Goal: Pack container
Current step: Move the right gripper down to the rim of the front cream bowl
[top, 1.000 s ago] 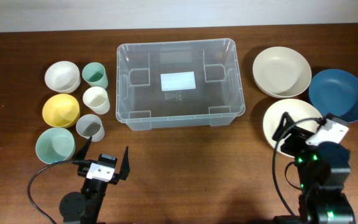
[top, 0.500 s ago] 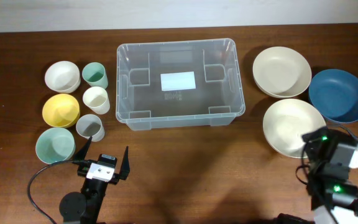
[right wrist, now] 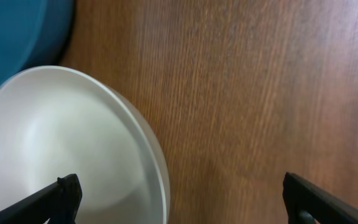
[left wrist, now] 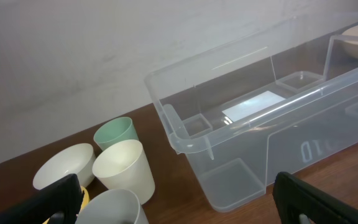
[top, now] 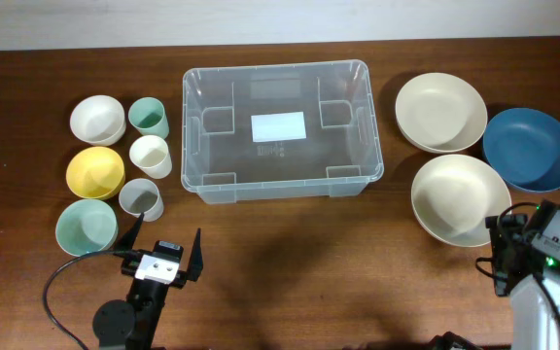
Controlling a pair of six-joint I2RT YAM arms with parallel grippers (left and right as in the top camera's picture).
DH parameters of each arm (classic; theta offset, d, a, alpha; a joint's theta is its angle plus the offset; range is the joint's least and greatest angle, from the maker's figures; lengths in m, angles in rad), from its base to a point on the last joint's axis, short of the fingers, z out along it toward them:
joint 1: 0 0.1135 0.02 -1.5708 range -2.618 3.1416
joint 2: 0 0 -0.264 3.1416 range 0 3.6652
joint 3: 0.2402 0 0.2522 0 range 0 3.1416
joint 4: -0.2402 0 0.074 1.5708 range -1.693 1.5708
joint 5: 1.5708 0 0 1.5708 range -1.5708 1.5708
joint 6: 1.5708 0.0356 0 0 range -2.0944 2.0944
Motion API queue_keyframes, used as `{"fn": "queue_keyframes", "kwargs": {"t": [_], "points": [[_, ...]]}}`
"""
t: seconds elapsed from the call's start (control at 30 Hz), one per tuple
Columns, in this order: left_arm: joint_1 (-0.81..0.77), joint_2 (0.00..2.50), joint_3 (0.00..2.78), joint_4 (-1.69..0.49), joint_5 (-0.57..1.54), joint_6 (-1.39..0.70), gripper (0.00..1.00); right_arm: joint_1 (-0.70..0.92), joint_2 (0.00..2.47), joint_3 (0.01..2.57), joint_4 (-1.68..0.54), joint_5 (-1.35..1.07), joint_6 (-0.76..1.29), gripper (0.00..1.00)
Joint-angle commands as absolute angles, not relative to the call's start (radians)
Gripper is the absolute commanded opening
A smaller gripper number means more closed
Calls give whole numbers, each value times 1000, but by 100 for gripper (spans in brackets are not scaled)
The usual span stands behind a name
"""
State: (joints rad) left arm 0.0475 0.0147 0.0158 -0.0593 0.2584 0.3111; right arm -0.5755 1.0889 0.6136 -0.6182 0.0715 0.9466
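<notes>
The left claw (top: 166, 236) stands wide open and empty above the desk (top: 290, 253); the clear container (top: 290, 163) sits ahead of it, slightly right. The right claw (top: 500, 253), likewise spread and empty, hovers at the near rim of a cream bowl (top: 455, 194).

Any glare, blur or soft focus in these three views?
Overhead: sharp and evenly lit, with mild glare on the container and its white label. Left wrist: bright streaks along the clear rim, otherwise crisp. Right wrist: the cream bowl is very close and soft, and the grain of the table looks smeared.
</notes>
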Motion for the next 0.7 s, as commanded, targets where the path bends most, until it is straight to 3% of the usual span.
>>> {"fn": "queue_keyframes", "kwargs": {"t": [0.0,0.23,0.67], "points": [[54,12,9,-60,273,300,100,-584,1175,636,-567,46,944,99],[54,12,9,-60,273,300,100,-584,1332,636,-424,-142,890,99],[54,12,9,-60,273,300,100,-584,1381,636,-362,-154,792,99]]}}
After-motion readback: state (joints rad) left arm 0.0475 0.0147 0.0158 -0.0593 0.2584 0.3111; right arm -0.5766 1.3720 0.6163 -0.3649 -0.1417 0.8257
